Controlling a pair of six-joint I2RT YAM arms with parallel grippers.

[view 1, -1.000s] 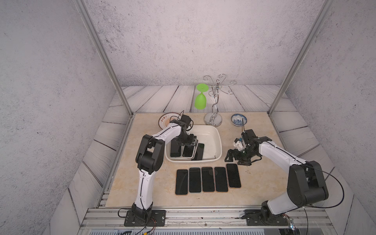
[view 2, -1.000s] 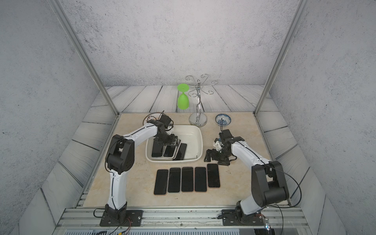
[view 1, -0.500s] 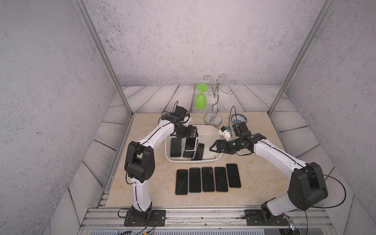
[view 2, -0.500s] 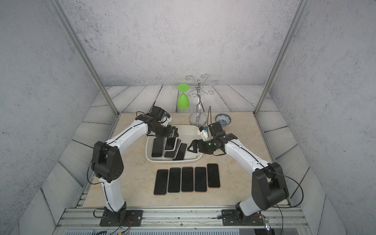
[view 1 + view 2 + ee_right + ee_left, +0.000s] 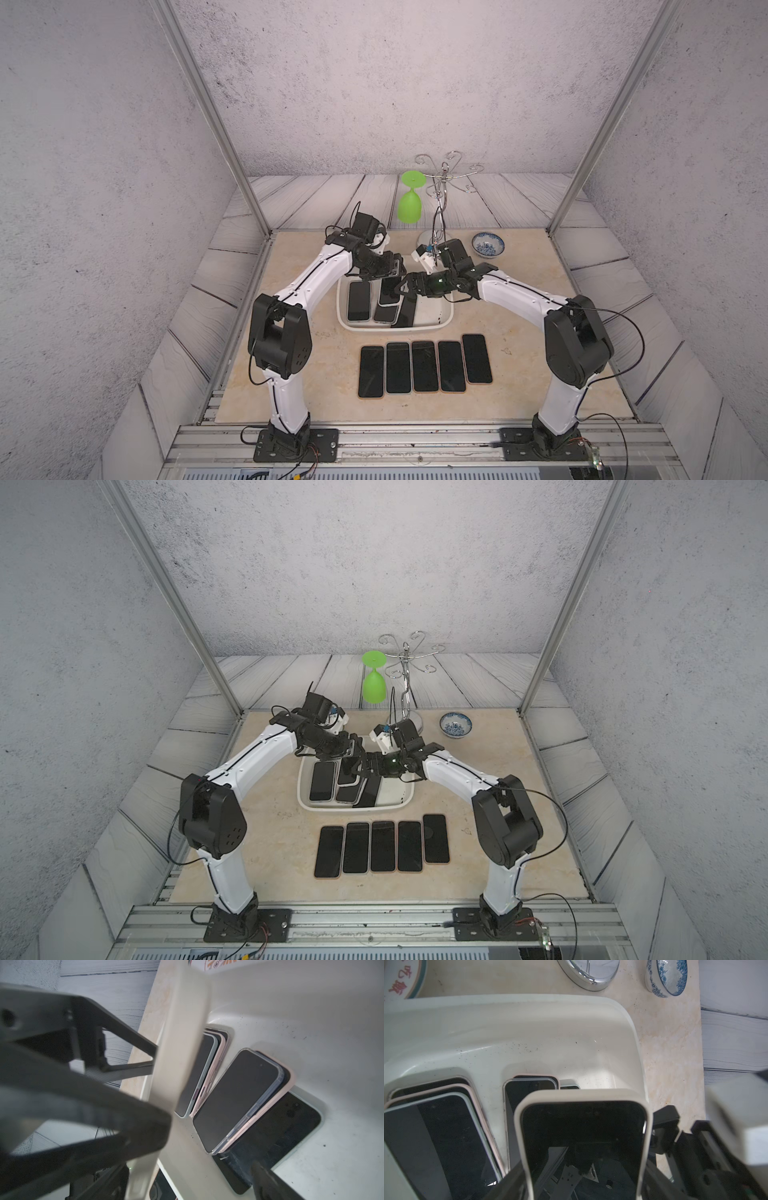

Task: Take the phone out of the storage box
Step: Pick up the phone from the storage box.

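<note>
The white storage box sits mid-table with several dark phones lying and leaning inside. My left gripper hangs over the box's far edge, shut across the width of a phone in a cream case. That phone is lifted clear of the others. My right gripper reaches in from the right over the box. It is open wide, and the cream phone stands edge-on between its fingers without a grip showing.
A row of several phones lies on the table in front of the box. Behind it stand a wire rack with a hanging green glass, a blue-patterned bowl and a round plate.
My left gripper has risen out of the box with the cream phone. My right arm has swung from the table right of the box to over it, up to that phone.
</note>
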